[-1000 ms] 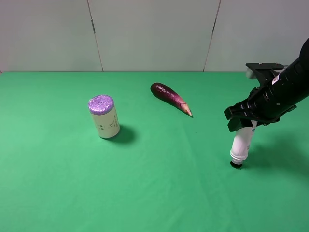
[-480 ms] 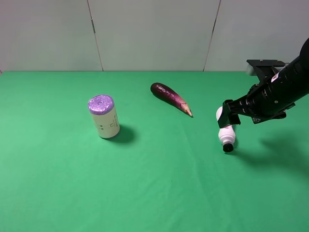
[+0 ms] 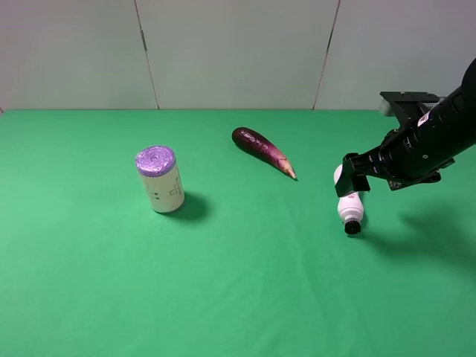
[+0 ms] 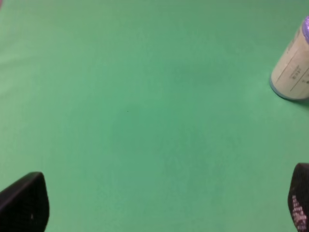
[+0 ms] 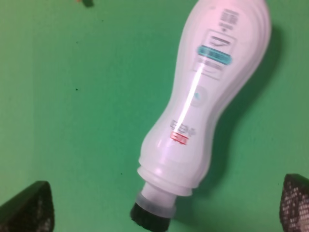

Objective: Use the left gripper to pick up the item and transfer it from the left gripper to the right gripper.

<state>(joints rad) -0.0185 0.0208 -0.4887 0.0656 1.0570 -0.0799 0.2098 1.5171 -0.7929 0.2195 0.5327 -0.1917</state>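
Note:
The item, a slim white bottle (image 3: 349,207) with a black cap, lies on its side on the green cloth, cap pointing toward the front edge. My right gripper (image 3: 355,177) hovers just over its base end and hides part of it. In the right wrist view the bottle (image 5: 203,106) lies free on the cloth below the right gripper (image 5: 161,205), whose fingertips (image 5: 26,208) stand wide apart and open, touching nothing. The left gripper (image 4: 161,205) is open over bare cloth, out of sight in the high view.
A cream can with a purple top (image 3: 160,179) stands upright at the left, also in the left wrist view (image 4: 292,72). A dark purple eggplant (image 3: 262,149) lies at the back middle. Green cloth (image 3: 238,282) covers the table.
A second ago the right gripper held the bottle cap-down on the cloth. It has opened; the bottle has dropped onto its side, a little farther left.

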